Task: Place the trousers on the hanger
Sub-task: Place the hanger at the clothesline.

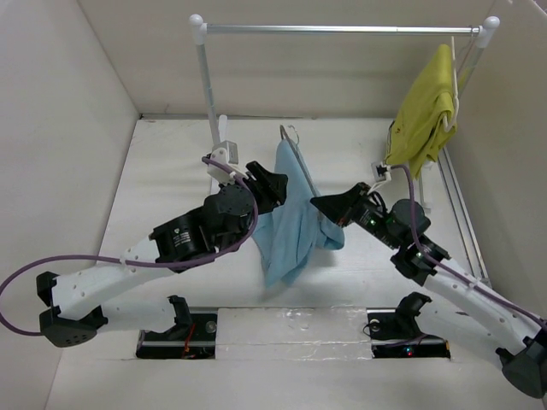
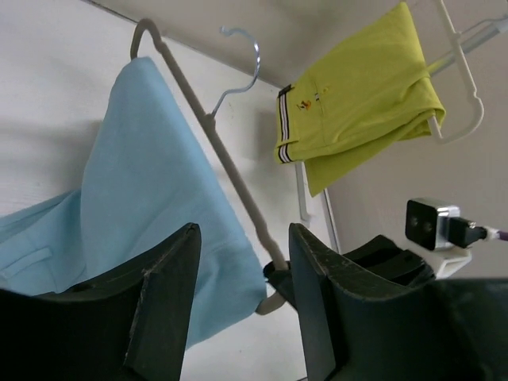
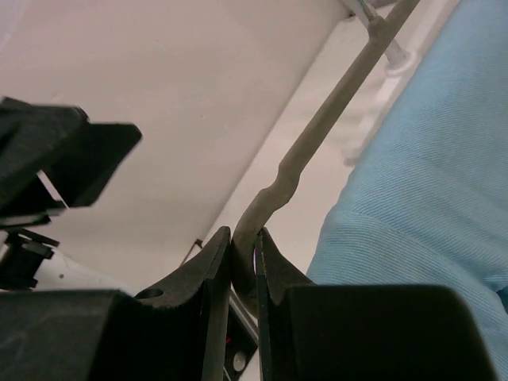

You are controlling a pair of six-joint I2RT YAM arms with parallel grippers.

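Trousers (image 1: 291,213) drape the hanger (image 3: 333,103) that the right pincer (image 3: 242,240) clamps; left pincer (image 2: 244,238) stands apart.

LAB TEST CELL: my left arm (image 1: 128,273) and right arm (image 1: 466,286) are bolted at 6 o'clock to a white surface (image 1: 171,162), boxed in by plain white panels (image 1: 60,102). A small white clothes rail (image 1: 342,29) stands at 12 o'clock, a yellow-green garment (image 1: 423,111) hanging at 2 o'clock. A purple cable (image 1: 13,295) loops from my left arm at 8 o'clock.
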